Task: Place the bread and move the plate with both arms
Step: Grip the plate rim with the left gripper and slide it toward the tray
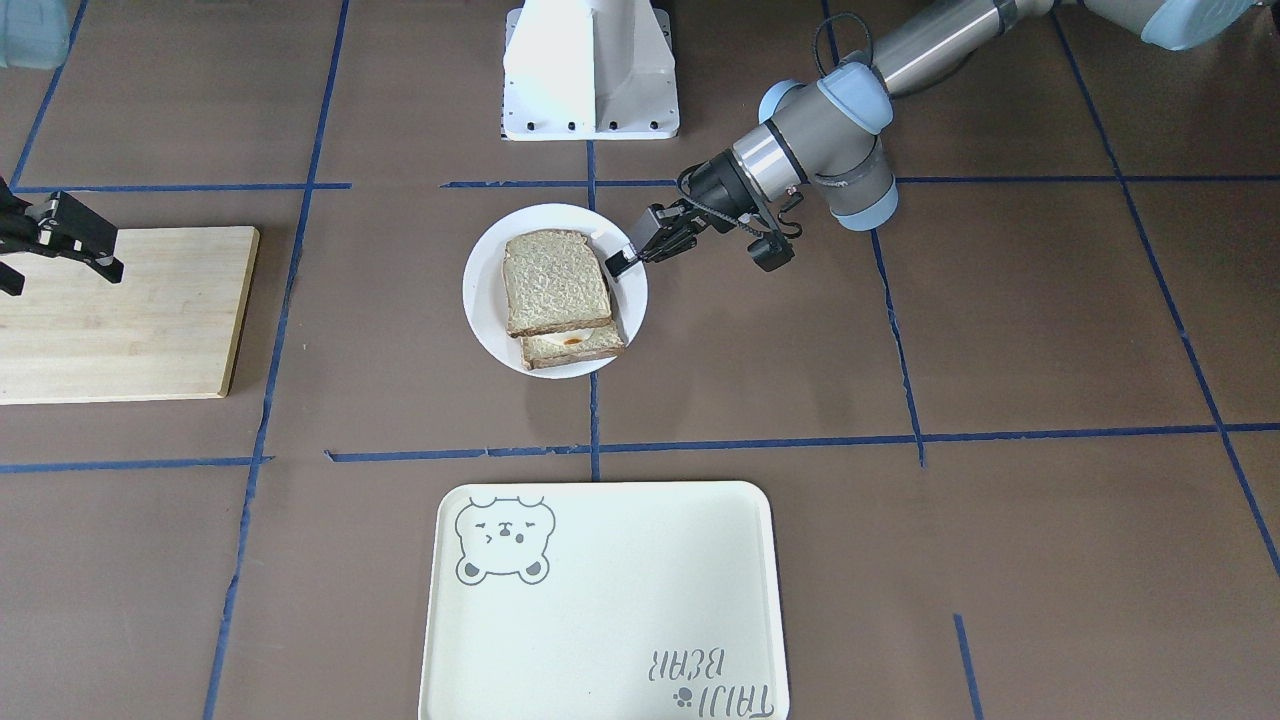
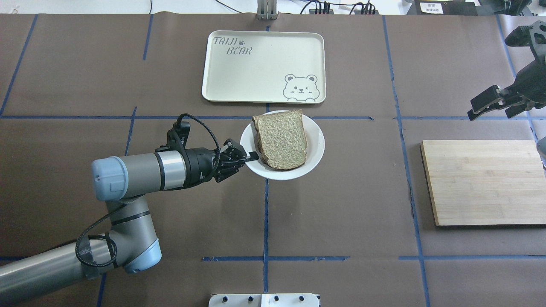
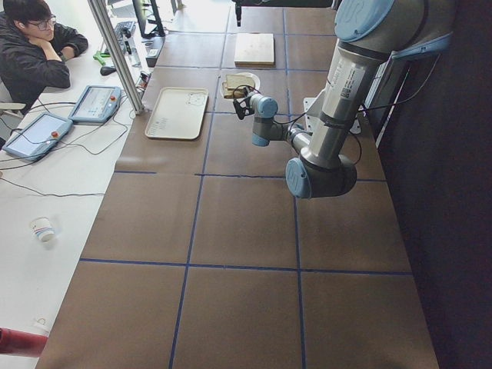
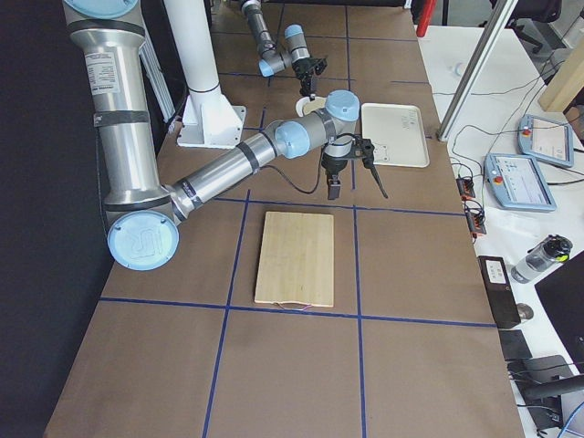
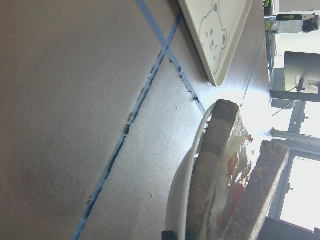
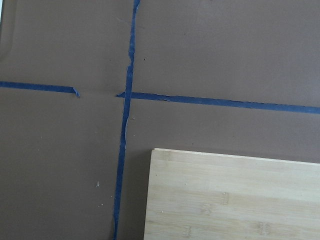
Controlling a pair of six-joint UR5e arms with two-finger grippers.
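Note:
The white plate [image 1: 487, 300] is held up over the table's middle. The plain bread [image 1: 555, 280] lies on top of a second slice with fried egg [image 1: 578, 345], which peeks out below it. My left gripper [image 1: 618, 263] is shut on the plate's rim on the robot's left side. It also shows in the overhead view [image 2: 252, 156], at the plate [image 2: 316, 145] with the bread [image 2: 281, 138]. In the left wrist view the plate's edge [image 5: 182, 200] and both slices show close up. My right gripper [image 2: 490, 111] is open and empty, hovering beyond the far corner of the cutting board.
A cream tray with a bear drawing [image 2: 264, 64] lies beyond the plate, bare. A wooden cutting board [image 2: 482, 181] lies on the robot's right, also in the right wrist view [image 6: 235, 195]. The white robot base [image 1: 590, 70] stands near the plate. Blue tape lines cross the brown table.

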